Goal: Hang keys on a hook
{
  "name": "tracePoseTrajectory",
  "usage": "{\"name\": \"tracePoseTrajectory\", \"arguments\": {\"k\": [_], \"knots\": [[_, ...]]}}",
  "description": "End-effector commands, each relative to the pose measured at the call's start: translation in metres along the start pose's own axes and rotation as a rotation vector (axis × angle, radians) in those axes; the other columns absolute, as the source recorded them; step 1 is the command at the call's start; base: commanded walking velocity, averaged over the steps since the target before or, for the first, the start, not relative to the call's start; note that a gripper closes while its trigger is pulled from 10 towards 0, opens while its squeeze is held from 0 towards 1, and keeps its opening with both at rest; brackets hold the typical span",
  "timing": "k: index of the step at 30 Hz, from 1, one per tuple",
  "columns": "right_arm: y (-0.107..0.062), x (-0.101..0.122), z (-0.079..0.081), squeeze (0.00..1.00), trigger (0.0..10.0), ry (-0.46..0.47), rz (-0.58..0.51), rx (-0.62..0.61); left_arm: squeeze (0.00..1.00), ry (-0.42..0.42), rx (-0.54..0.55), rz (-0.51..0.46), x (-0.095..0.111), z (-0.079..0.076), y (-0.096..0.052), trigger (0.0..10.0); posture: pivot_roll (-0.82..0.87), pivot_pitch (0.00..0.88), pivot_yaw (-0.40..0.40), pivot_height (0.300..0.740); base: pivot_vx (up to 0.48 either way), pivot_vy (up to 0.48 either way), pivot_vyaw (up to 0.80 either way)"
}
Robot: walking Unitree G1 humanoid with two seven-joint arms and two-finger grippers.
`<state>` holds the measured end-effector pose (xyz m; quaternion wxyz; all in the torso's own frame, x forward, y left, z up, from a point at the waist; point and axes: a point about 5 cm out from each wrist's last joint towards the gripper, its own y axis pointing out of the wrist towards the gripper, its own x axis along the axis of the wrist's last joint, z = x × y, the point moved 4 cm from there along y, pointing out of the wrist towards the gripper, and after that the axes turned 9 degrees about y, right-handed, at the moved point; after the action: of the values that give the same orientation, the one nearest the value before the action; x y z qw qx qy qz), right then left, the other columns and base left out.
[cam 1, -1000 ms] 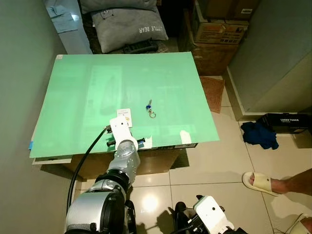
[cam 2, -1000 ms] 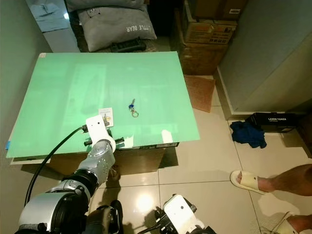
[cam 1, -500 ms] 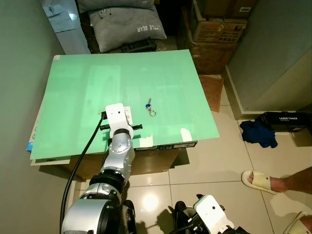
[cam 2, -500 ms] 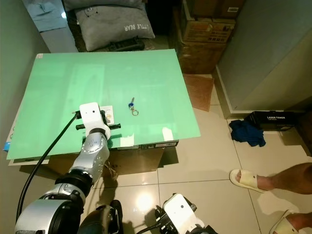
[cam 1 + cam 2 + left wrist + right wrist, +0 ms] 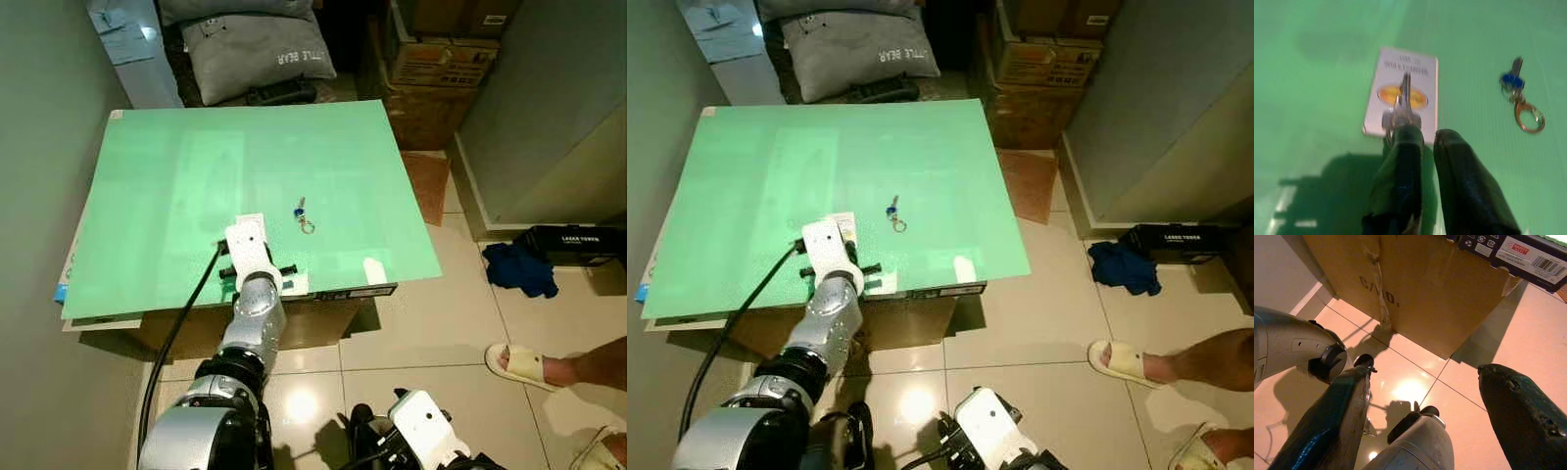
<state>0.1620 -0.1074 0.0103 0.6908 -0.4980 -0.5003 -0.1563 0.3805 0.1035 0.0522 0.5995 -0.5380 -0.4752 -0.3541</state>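
A small bunch of keys (image 5: 303, 217) with a blue tag and a brass clasp lies flat on the green table (image 5: 176, 176), right of centre. To its left lies a white card (image 5: 1400, 93) with a metal hook (image 5: 1404, 95) standing on it. My left gripper (image 5: 1422, 139) is low over the table just short of that card, fingers shut with nothing between them. The keys (image 5: 1520, 100) sit off to its side, untouched. My left wrist (image 5: 246, 243) hovers near the table's front edge. My right gripper (image 5: 1427, 369) hangs open in front of the table.
White tape patches (image 5: 373, 271) mark the table's front edge. A grey pillow (image 5: 260, 44) and cardboard boxes (image 5: 436, 69) stand behind the table. On the tiled floor to the right are a blue cloth (image 5: 519, 269), a black box (image 5: 573, 243) and a person's slippered foot (image 5: 534, 367).
My left wrist has shifted slightly right and back toward the table's front edge, staying by the card. The keys have not moved.
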Motion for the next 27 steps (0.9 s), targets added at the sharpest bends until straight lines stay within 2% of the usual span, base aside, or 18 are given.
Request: {"name": "tracePoseTrajectory", "arguments": {"k": [1, 11, 12, 14, 15, 17, 20, 27], "knots": [[-0.003, -0.006, 0.001, 0.0, 10.0, -0.002, 0.025, 0.008, 1.0, -0.037, 0.012, 0.069, -0.018, -0.002, -0.005, 10.0, -0.26, 0.253, -0.036, 0.74, 0.0, 0.0, 0.0], [-0.004, -0.002, 0.002, 0.0, 10.0, 0.006, 0.0, 0.008, 1.0, -0.016, 0.064, 0.066, -0.018, 0.008, -0.004, 10.0, -0.26, 0.25, -0.035, 0.74, 0.0, 0.0, 0.0], [-0.005, 0.005, 0.002, 0.0, 10.0, 0.022, -0.042, 0.008, 0.8, -0.015, 0.063, 0.067, -0.016, 0.008, -0.003, 10.0, -0.26, 0.25, -0.034, 0.74, 0.0, 0.0, 0.0], [-0.005, 0.009, 0.002, 0.0, 10.0, 0.03, -0.063, 0.009, 0.8, -0.016, 0.063, 0.067, -0.015, 0.008, -0.002, 10.0, -0.26, 0.25, -0.034, 0.74, 0.0, 0.0, 0.0], [-0.006, 0.013, 0.002, 0.0, 10.0, 0.037, -0.083, 0.01, 0.0, -0.022, 0.059, 0.064, -0.014, 0.008, -0.002, 10.0, -0.26, 0.25, -0.033, 0.74, 0.0, 0.0, 0.0], [-0.006, 0.019, 0.001, 0.0, 10.0, 0.041, -0.116, 0.002, 0.0, -0.043, 0.058, 0.067, -0.013, 0.007, -0.001, 10.0, -0.26, 0.252, -0.032, 0.74, 0.0, 0.0, 0.0], [-0.007, 0.033, -0.006, 0.0, 10.0, 0.051, -0.193, -0.035, 0.0, -0.131, 0.052, 0.119, -0.017, 0.002, -0.001, 10.0, -0.26, 0.256, -0.029, 0.74, 0.0, 0.0, 0.0], [-0.009, 0.032, -0.005, 0.0, 10.0, 0.049, -0.192, -0.041, 0.0, -0.173, 0.054, 0.214, -0.032, -0.006, -0.005, 10.0, -0.27, 0.269, -0.025, 0.74, 0.0, 0.0, 0.0]]}}
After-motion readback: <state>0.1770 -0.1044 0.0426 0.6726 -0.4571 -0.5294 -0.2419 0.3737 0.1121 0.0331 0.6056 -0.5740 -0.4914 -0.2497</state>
